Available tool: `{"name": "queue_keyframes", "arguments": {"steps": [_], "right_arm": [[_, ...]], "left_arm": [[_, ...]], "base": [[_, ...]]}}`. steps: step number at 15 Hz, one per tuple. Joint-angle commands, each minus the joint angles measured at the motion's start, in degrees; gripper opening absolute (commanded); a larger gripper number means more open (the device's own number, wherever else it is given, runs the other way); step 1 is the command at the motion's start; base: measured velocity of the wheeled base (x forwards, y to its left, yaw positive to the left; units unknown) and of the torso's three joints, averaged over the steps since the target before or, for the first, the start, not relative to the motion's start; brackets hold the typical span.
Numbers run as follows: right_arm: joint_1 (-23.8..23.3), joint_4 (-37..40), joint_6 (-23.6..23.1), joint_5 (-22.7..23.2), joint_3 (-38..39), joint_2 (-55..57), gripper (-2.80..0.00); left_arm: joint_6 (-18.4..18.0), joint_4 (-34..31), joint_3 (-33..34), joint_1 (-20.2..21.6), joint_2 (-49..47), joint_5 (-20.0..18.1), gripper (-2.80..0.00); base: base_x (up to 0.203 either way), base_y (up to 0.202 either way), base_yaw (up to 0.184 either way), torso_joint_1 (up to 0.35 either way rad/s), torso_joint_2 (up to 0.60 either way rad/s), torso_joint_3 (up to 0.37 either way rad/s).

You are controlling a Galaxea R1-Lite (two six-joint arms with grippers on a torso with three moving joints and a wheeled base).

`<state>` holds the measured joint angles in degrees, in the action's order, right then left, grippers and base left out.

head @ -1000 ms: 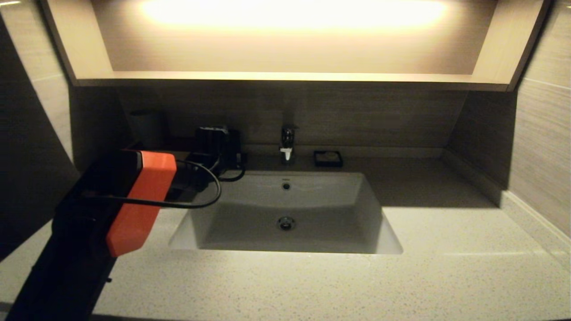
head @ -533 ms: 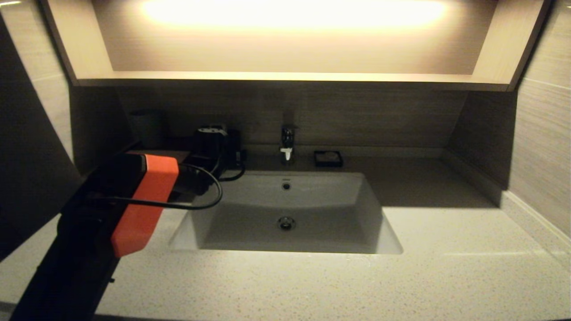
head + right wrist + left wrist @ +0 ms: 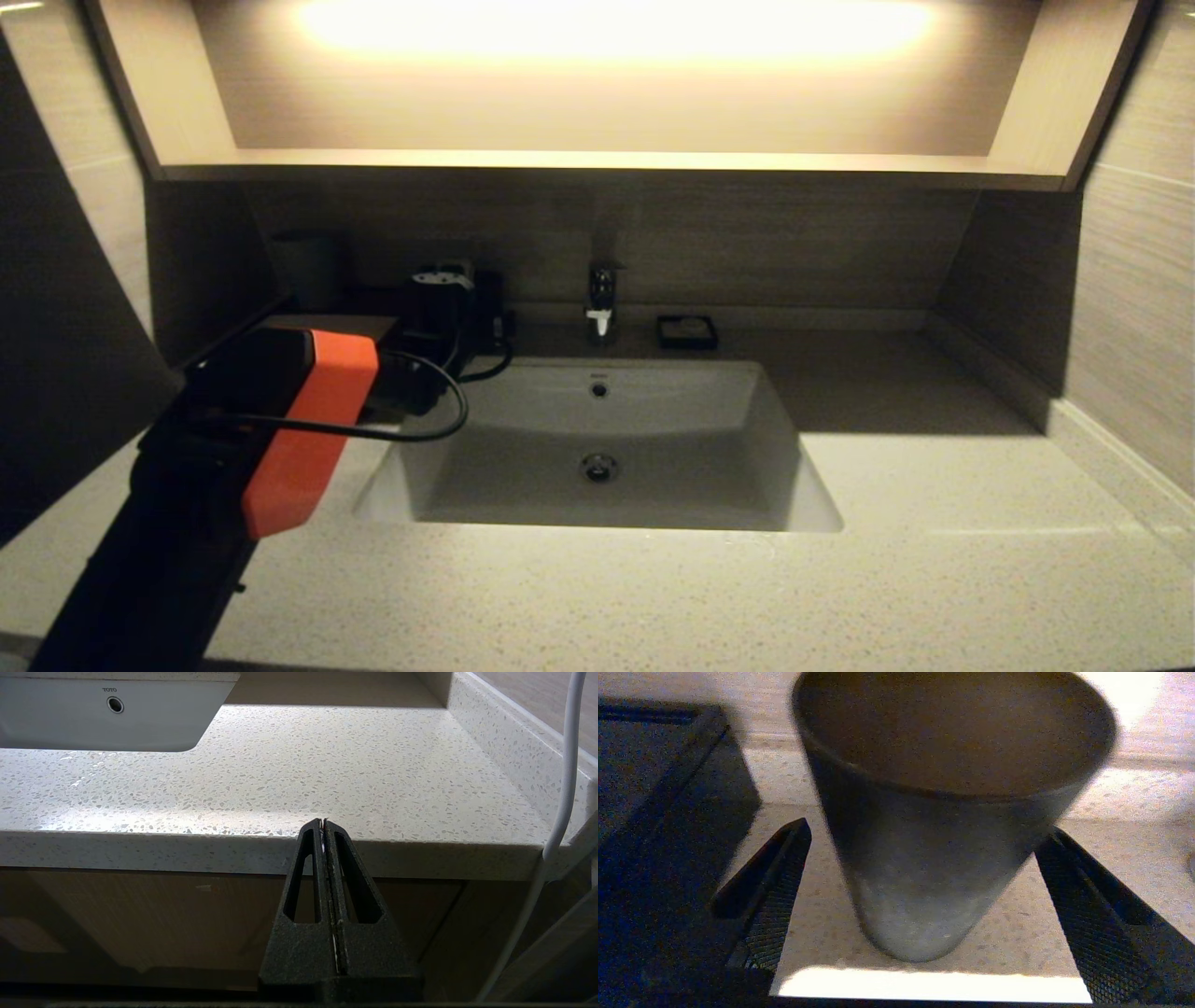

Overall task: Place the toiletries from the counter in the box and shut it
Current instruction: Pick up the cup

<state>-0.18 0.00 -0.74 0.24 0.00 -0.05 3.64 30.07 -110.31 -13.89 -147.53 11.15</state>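
Note:
One of the toiletries, a grey cup, is in view. The black box [image 3: 649,770] stands on the counter [image 3: 653,597] at the back left; part of its pale top [image 3: 359,323] shows behind my left arm [image 3: 308,420]. My left gripper [image 3: 927,829] is open next to the box, its fingers [image 3: 775,896] either side of the grey cup [image 3: 934,858] without touching it. My right gripper [image 3: 323,822] is shut and empty, low in front of the counter's front edge.
The white sink [image 3: 597,439] is set in the middle of the counter, with a tap [image 3: 602,299] behind it. A small black soap dish [image 3: 687,331] sits right of the tap. A shelf overhangs the back wall.
My left arm has shifted slightly to the right. The right arm has not moved.

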Motion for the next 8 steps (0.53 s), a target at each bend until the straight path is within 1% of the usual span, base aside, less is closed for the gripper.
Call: {"name": "queue_keyframes", "arguments": {"steps": [1,3,4,8], "right_arm": [[0.0,0.0,0.0,0.0,0.1,0.0,-2.8],[0.0,0.0,0.0,0.0,0.1,0.0,-2.8],[0.0,0.0,0.0,0.0,0.1,0.0,-2.8],[0.0,0.0,0.0,0.0,0.1,0.0,-2.8]], "left_arm": [[0.0,0.3,0.0,0.0,-0.4,0.1,0.0],[0.0,0.4,0.0,0.1,-0.4,0.1,0.0],[0.0,0.7,-0.1,0.1,-0.5,0.1,-2.8],[0.0,1.7,-0.1,0.7,-0.6,-0.1,-2.8]], "base": [[0.0,0.0,0.0,0.0,0.0,0.0],[0.0,0.0,0.0,0.0,0.0,0.0],[0.0,0.0,0.0,0.0,0.0,0.0],[0.0,0.0,0.0,0.0,0.0,0.0]]}}
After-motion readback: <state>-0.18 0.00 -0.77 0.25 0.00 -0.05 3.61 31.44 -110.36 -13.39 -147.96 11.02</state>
